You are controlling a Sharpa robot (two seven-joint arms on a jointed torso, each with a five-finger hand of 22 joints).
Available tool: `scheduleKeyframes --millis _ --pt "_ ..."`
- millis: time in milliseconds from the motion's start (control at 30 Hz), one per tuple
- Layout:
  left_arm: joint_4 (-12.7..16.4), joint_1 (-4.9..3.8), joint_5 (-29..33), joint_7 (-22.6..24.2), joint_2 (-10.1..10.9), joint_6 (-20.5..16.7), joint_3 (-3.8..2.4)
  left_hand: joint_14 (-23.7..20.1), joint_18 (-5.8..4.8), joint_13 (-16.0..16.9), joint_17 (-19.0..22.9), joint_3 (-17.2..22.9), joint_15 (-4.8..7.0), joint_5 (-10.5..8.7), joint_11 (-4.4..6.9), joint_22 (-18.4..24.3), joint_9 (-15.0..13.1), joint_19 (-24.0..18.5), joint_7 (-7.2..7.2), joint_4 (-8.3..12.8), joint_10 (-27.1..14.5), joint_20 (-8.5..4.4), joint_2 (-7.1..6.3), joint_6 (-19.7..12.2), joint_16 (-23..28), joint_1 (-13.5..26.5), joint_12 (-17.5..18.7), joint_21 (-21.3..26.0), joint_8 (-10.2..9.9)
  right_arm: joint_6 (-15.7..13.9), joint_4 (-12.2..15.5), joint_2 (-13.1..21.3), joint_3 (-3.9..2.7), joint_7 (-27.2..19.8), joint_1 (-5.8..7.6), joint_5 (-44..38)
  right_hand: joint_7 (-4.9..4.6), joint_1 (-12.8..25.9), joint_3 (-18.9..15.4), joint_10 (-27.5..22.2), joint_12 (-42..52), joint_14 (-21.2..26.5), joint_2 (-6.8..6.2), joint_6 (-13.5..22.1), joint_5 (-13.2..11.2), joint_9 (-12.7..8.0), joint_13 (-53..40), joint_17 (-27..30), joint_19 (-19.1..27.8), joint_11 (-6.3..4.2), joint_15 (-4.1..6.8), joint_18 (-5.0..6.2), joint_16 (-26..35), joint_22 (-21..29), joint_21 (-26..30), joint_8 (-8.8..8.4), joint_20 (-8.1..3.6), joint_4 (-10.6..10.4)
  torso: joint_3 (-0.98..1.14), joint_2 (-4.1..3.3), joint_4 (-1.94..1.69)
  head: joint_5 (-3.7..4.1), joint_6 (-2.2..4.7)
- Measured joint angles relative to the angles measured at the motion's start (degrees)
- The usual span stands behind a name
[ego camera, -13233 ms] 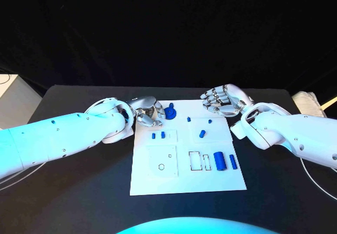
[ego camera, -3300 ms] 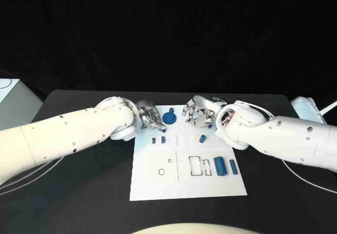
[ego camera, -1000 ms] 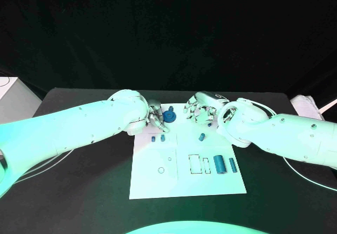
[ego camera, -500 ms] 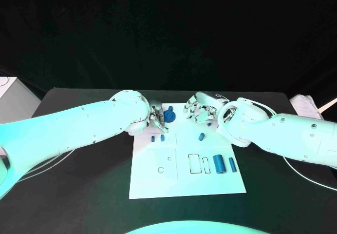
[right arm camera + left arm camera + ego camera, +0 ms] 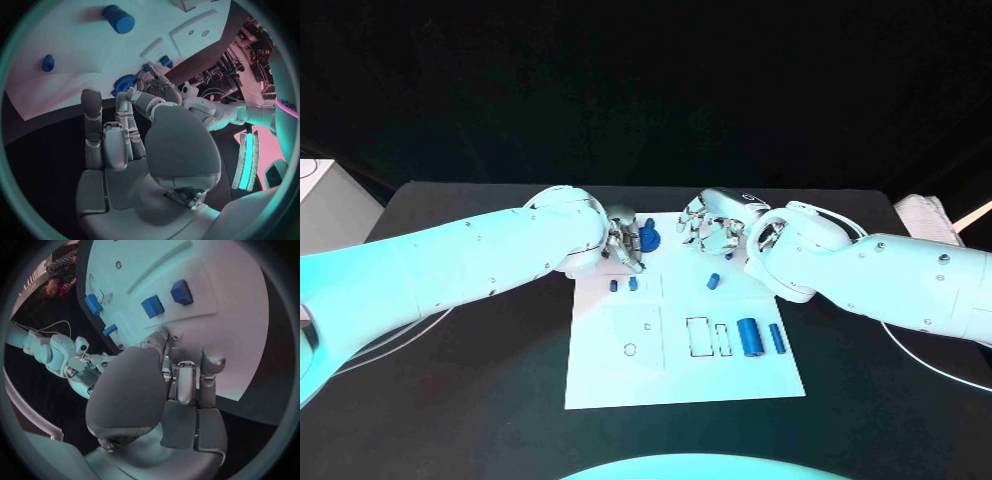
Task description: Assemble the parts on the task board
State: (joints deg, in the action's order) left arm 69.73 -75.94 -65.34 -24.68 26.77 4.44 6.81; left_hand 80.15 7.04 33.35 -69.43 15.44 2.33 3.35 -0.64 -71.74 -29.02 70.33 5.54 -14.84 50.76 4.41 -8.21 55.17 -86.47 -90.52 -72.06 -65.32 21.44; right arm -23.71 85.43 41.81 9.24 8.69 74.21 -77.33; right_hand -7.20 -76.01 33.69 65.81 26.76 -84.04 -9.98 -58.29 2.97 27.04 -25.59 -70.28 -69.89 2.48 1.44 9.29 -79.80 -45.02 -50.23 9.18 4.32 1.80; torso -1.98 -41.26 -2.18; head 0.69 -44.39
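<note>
1. Where the two arms meet at the far end of the task board (image 5: pixel 687 370), you have both hands close together over its far edge.
2. Your left hand (image 5: pixel 620 243) sits at the board's far left corner, its fingers (image 5: pixel 630 258) curled down toward a blue gear-like part (image 5: pixel 648 237) that lies just beside them, on the side facing the right hand.
3. You may be touching that gear with the fingertips, but the head view is too crowded there, so I cannot tell whether the left hand holds it.
4. Your right hand (image 5: pixel 710 227) hovers just across from the gear, fingers bent and a little apart, with nothing seen in them; in the right wrist view the gear (image 5: pixel 125 83) lies beyond the fingertips (image 5: pixel 91 97), apart from them.
5. Nearer to you on the board, two small blue pegs (image 5: pixel 623 284) stand side by side just below the left hand.
6. Two small blue pieces lie below the right hand.
7. A blue cylinder (image 5: pixel 749 334) and a slimmer blue bar (image 5: pixel 776 338) lie side by side near the board's right edge, well apart from both hands.
</note>
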Motion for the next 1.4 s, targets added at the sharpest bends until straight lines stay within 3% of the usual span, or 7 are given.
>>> scheduleKeyframes --millis 300,533,900,1167,1400 --pt "0.71 0.14 -0.34 2.35 0.41 -0.92 0.45 -0.21 0.0 -0.94 0.29 0.73 -0.2 0.32 -0.61 0.14 0.45 -0.15 0.31 0.39 -0.62 0.15 -1.35 -0.9 0.0 0.85 0.22 0.36 -0.73 0.0 0.03 0.13 0.0 0.0 0.0 0.1 0.0 0.0 0.0 0.0 -0.01 0.0 0.0 0.0 0.0 0.0 -0.02 0.0 0.0 0.0 0.0 0.0 0.0 0.0 0.0 -0.22 0.0 0.0 0.0 0.02 -0.03 0.09 0.02" --pt "1.36 0.02 -1.77 4.16 0.83 -1.76 1.19 0.01 0.01 -0.79 -0.13 2.06 -0.41 0.32 -0.7 0.06 0.99 -0.15 0.59 0.95 -0.7 0.15 -2.13 -2.02 0.0 0.66 0.22 0.36 -2.07 0.0 0.07 0.26 0.0 0.0 0.0 0.17 0.0 0.22 0.0 0.0 -0.03 0.0 -0.22 0.0 0.0 -0.05 -0.19 0.09 0.0 0.0 0.0 0.0 0.0 0.0 0.0 -0.22 0.0 0.0 -0.02 0.03 -0.03 0.18 0.07" --pt "2.54 0.04 -4.55 7.57 1.5 -3.61 1.92 0.21 0.01 -0.36 -1.36 4.63 -0.62 0.32 -0.7 -0.43 2.11 -0.15 0.69 2.36 -0.7 0.15 -4.06 -5.85 0.0 1.0 0.22 0.23 -4.73 0.0 0.13 0.39 0.0 0.02 0.0 0.28 0.0 0.22 0.0 0.0 -0.03 0.0 -0.22 0.0 0.0 -0.04 -0.19 0.09 0.0 0.01 0.0 0.0 0.0 0.0 0.0 -0.22 0.0 0.0 -0.03 0.03 -0.03 0.21 0.05" --pt "2.93 0.21 -6.95 10.96 1.91 -4.77 2.35 0.21 0.01 -0.71 -1.42 7.38 -0.61 0.32 -0.91 -0.55 2.34 -0.15 0.6 4.17 -0.91 0.15 -4.58 -6.74 0.0 0.61 0.46 0.18 -5.49 0.0 0.14 0.44 0.0 0.02 0.0 0.4 0.0 0.22 0.16 -0.01 0.2 0.0 -0.22 0.0 0.0 -0.1 -0.31 0.09 0.21 0.01 0.0 0.0 0.0 0.0 0.21 -0.22 0.21 -0.16 -0.04 0.01 -0.02 0.24 0.05" --pt "3.03 0.23 -8.36 12.91 2.09 -4.77 2.52 0.21 0.01 -0.76 -1.96 12.79 -0.61 0.32 -0.91 -1.16 2.17 -0.15 0.6 6.73 -0.91 0.15 -5.11 -6.74 0.0 0.69 0.71 -0.3 -4.9 0.0 0.15 0.52 0.0 0.02 0.0 0.5 0.0 0.22 0.16 -0.19 0.2 0.0 -0.22 0.0 0.0 -0.1 -0.38 0.09 0.21 0.2 0.0 0.0 0.0 0.0 0.21 -0.45 0.21 -0.16 -0.03 0.01 -0.01 0.24 0.03"
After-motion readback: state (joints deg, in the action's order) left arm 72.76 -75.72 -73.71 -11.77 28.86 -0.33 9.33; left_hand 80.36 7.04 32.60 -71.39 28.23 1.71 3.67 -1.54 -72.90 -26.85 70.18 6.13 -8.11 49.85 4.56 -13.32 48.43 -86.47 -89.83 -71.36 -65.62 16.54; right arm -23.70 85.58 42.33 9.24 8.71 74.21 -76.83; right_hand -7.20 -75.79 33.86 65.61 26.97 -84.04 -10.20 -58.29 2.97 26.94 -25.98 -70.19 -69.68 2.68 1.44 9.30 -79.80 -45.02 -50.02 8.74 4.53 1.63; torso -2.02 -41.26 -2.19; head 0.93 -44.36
